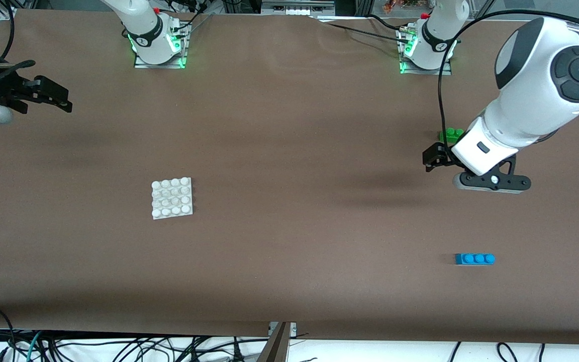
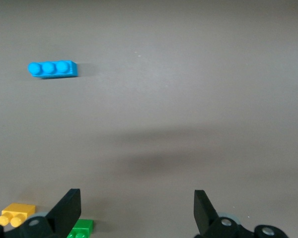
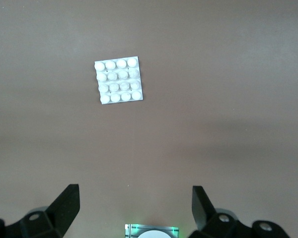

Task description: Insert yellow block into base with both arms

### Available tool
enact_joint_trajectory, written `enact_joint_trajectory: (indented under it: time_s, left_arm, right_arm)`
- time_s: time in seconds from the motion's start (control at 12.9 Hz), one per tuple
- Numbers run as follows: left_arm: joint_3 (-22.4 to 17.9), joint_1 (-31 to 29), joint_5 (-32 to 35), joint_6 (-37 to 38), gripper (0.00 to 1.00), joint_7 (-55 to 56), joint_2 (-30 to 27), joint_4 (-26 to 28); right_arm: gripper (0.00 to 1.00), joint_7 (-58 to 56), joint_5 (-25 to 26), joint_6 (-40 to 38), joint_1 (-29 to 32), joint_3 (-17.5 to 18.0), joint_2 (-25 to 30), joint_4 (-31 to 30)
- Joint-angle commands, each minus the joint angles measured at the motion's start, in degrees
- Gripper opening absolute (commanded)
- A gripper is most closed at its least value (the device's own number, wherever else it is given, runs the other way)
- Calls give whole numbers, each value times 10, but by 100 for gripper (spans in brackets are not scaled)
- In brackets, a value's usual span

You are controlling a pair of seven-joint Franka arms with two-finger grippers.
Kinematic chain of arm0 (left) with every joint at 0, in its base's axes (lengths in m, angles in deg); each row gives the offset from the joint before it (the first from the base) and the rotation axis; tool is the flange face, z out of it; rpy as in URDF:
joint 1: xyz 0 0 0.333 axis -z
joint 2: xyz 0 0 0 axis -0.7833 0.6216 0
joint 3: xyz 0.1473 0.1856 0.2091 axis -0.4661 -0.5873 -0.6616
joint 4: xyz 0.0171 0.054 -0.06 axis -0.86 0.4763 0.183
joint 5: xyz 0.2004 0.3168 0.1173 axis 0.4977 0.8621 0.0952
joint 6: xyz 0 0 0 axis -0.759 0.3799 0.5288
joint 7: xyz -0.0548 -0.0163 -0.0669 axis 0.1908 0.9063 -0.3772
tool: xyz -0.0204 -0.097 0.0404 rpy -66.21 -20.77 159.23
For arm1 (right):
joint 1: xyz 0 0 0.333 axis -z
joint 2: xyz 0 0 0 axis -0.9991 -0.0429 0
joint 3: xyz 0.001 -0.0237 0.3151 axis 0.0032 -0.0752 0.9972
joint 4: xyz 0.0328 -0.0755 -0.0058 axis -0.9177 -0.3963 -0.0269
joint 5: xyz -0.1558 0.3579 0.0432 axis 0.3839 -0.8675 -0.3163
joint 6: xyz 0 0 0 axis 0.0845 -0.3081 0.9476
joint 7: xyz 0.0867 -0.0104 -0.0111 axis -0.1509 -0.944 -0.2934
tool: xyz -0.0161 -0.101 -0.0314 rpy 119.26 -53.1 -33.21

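The yellow block [image 2: 17,214] lies on the brown table beside a green brick [image 2: 81,228]; the left arm hides it in the front view. My left gripper [image 2: 137,208] hangs open and empty above the table close to both bricks, seen from the front as the left gripper [image 1: 433,157] just beside the green brick [image 1: 451,134]. The white studded base [image 1: 171,197] lies flat toward the right arm's end, also seen as the base [image 3: 118,80]. My right gripper [image 1: 57,98] hovers open and empty high at that end, well away from the base; the right gripper [image 3: 135,206] holds nothing.
A blue three-stud brick [image 1: 474,259] lies nearer the front camera than the left gripper, also in the left wrist view [image 2: 52,69]. The arms' mounting plates [image 1: 160,59] [image 1: 424,64] stand along the table's back edge. Cables hang below the front edge.
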Motion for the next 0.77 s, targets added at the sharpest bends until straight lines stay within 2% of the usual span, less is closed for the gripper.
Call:
enact_joint_trajectory:
  time_s: [0.0,0.23,0.31,0.39,0.46,0.54,0.7]
  left_arm:
    - [-12,-6,14,42,100,0,4,-55]
    - [-46,-11,2,60,100,-52,-7,-54]
    - [-82,-7,-14,67,100,-114,-19,-46]
    - [-148,21,-38,67,100,-156,-46,-19]
    - [-205,66,-52,62,100,-155,-68,11]
    - [-243,100,-50,60,100,-153,-90,28]
    - [-250,114,-55,60,100,-150,-132,74]
  right_arm:
    - [100,-9,9,4,8,10,9,-7]
    - [100,-9,9,6,8,10,9,-6]
    - [100,-11,9,8,8,9,7,-6]
    - [100,-11,9,9,8,9,7,-6]
    - [100,-10,9,9,8,9,7,-6]
    - [100,-10,10,7,8,9,8,-6]
    - [100,-10,10,5,8,10,9,-7]
